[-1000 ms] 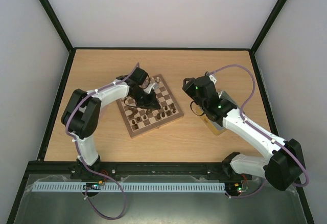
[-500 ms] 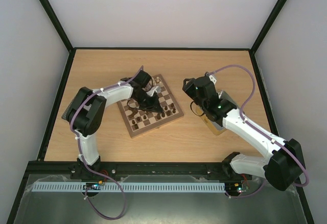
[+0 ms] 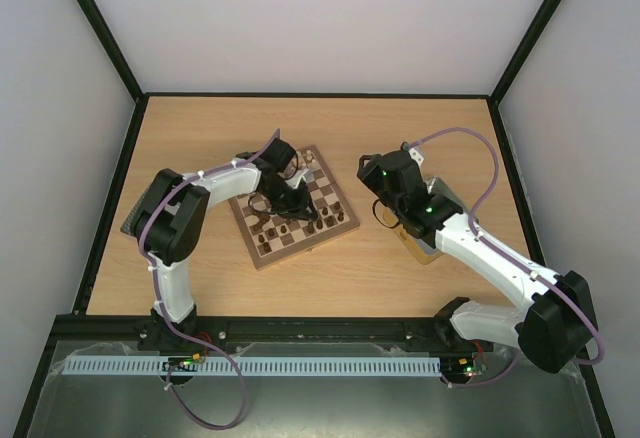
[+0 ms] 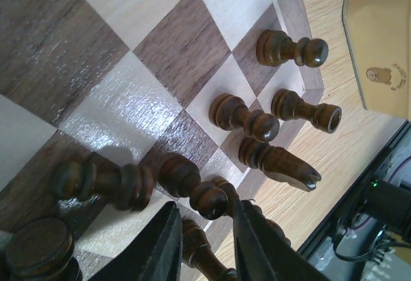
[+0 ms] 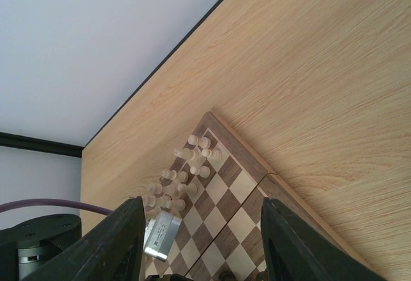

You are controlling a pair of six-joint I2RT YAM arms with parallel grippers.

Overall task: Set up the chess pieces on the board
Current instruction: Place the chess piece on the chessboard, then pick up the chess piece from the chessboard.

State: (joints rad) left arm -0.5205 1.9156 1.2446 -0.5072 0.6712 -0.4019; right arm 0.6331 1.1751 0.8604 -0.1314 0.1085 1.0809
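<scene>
The tabletop (image 3: 200, 148) is pale, oak-grained laminate. The board (image 3: 335, 193) lies mid-table, a little toward the left edge and askew to it, its glossy veneer checks showing grain. I judge the job partway done. The cream pieces (image 5: 192, 156) crowd the board's far end. The dark pieces (image 4: 244, 117), turned wood with ringed collars and ball heads, bunch loosely at the near end, not yet in tidy ranks. My right gripper (image 5: 202, 229) hangs spread wide and empty. My left gripper (image 4: 202, 242) is narrowed around a dark piece, though I cannot tell whether it pinches.
</scene>
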